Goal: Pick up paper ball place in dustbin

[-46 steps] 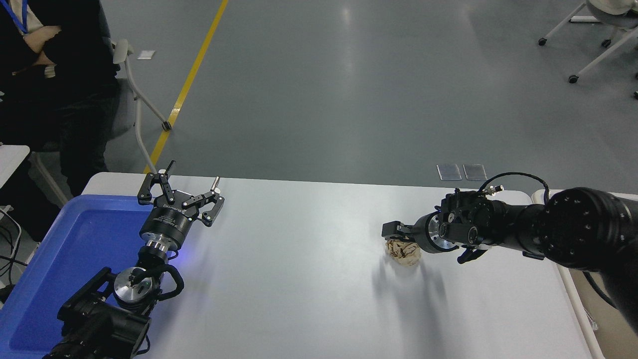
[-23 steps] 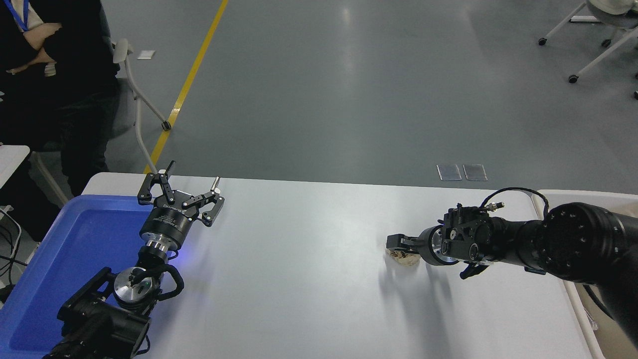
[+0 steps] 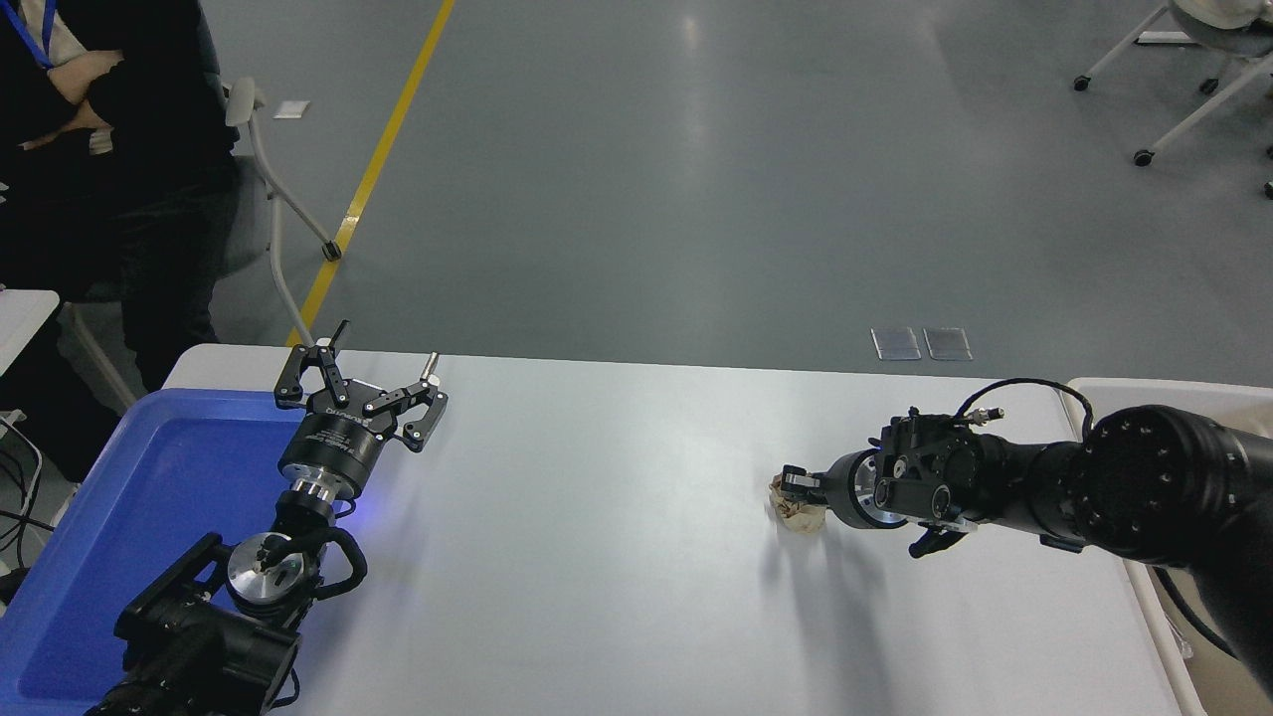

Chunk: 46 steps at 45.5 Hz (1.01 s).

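The paper ball (image 3: pixel 801 517), a crumpled tan wad, sits right of the white table's middle. My right gripper (image 3: pixel 796 494) comes in from the right, low over the table, with its fingers shut on the ball's upper part. The gripper body hides the ball's right side. The dustbin (image 3: pixel 1164 386) is a beige bin off the table's right end. Only its pale rim and a strip of its inside show behind my right arm. My left gripper (image 3: pixel 383 348) is parked open at the far left by the blue tray.
A blue plastic tray (image 3: pixel 109 517) fills the table's left end, under my left arm. A person in dark clothes (image 3: pixel 109 149) sits beyond the far left corner beside a chair (image 3: pixel 269 189). Grey floor lies beyond the table's far edge.
My right gripper has dropped onto the paper ball and its fingers have closed in on it, squeezing the wad narrower. The left arm has not moved.
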Each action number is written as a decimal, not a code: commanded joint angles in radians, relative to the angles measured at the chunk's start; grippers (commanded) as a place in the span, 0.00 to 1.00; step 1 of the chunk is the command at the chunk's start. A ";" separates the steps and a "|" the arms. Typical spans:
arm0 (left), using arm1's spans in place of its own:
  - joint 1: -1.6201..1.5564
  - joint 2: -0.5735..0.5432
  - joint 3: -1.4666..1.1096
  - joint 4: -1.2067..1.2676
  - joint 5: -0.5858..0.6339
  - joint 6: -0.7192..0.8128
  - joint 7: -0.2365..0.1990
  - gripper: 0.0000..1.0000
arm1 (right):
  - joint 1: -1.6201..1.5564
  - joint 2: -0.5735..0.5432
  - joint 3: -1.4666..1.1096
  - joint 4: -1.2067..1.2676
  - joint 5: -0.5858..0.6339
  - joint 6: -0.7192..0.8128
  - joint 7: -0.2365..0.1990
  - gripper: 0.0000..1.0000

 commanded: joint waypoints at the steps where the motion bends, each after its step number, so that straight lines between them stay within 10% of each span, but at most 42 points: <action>1: 0.000 0.000 0.000 0.000 0.000 0.000 0.000 0.99 | 0.122 0.000 0.015 0.111 0.004 0.039 0.022 0.00; 46: 0.000 0.001 0.000 0.000 0.000 0.000 0.000 0.99 | 1.208 -0.416 -0.081 0.607 -0.274 0.686 -0.009 0.00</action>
